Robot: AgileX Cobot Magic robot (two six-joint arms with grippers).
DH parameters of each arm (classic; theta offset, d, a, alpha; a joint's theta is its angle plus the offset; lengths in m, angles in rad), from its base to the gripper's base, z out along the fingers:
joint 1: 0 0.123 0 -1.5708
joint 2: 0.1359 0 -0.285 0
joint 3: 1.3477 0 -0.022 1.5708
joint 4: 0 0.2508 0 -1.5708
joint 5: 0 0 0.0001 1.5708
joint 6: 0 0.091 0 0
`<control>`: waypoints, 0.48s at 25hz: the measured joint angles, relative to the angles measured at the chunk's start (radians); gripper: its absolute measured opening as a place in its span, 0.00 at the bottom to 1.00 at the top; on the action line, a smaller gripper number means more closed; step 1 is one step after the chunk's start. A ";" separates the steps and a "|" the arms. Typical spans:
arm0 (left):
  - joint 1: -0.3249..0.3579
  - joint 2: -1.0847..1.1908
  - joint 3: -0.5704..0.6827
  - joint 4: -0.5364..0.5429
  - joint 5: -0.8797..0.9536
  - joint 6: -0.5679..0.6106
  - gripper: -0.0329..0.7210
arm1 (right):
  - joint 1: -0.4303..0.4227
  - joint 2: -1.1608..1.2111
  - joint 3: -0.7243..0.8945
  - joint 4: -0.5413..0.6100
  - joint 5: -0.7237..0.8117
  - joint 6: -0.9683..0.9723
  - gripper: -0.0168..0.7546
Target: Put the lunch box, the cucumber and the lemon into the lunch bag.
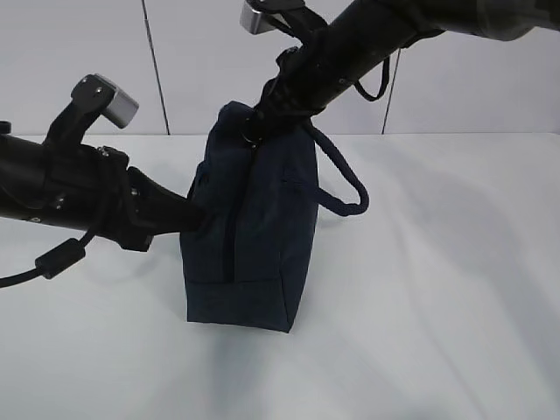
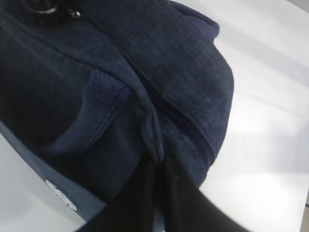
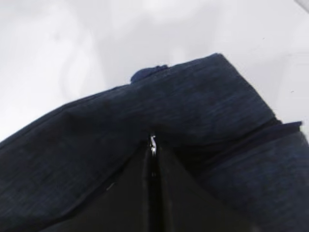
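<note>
Table (image 1: 455,289): white, bare in all three views apart from the bag; the lunch box, the cucumber and the lemon appear in no view, and whether they are inside the bag cannot be told.

Lunch bag (image 1: 249,227): dark navy fabric, standing upright on its narrow base near the table centre, loop handle (image 1: 346,179) hanging to the right. The zipper line runs up the near face and appears open near the right gripper; no silvery lining shows.

Left gripper (image 2: 155,159): jaws closed, pinching a fold of bag fabric beside the zipper seam on the bag's left side.

Right gripper (image 3: 153,147): jaws closed at the top of the bag on a small metal piece, probably the zipper pull; the metal ring (image 1: 254,136) sits just below the arm in the exterior view.

Step in hand, as a judgement: zipper operation, with the left side bracing the fabric and the right side at the pull. Whether this opens the bag for loading or is closing it cannot be determined.

Next move calls for steady tension from the left grip and travel of the pull along the zipper line without tipping the bag.
</note>
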 joint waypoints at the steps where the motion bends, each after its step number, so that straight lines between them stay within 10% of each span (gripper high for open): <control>1: 0.000 0.000 0.000 0.002 0.001 0.000 0.04 | 0.000 0.000 0.000 0.000 -0.008 0.000 0.03; 12: 0.000 0.000 0.000 0.048 0.045 -0.027 0.04 | 0.000 0.001 0.000 -0.006 -0.122 0.000 0.03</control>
